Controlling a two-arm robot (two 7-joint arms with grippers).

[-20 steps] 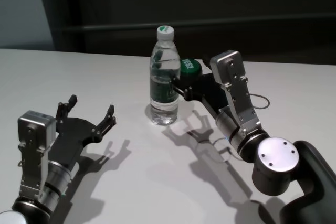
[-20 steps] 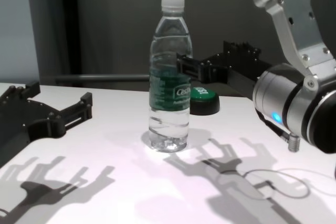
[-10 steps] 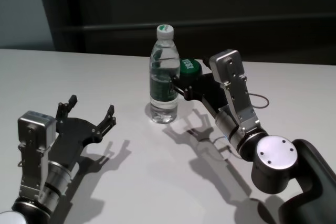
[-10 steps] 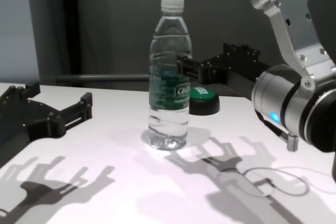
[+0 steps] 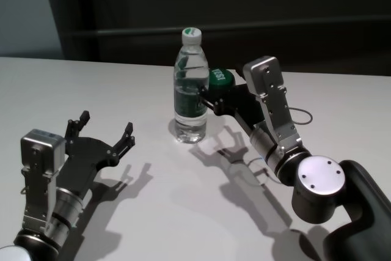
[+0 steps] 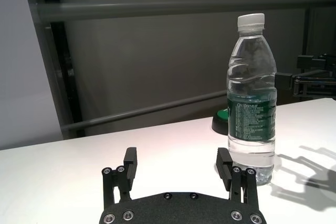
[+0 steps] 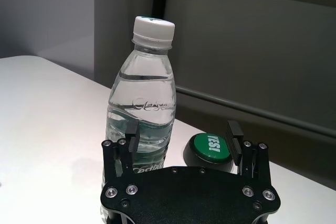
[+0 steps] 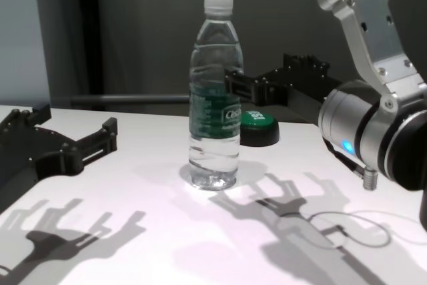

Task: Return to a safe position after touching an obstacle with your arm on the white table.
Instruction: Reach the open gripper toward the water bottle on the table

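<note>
Here, upright water bottle point(image 5: 192, 87) beside open right gripper point(image 5: 206, 97).

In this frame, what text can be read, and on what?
"Cestbon", partly legible: white brand lettering on the bottle label, also embossed on its clear shoulder.
Small print on the label: too small to read.
White lettering on the green button: "YES!".
Bottle cap: green mark, unreadable.
</note>
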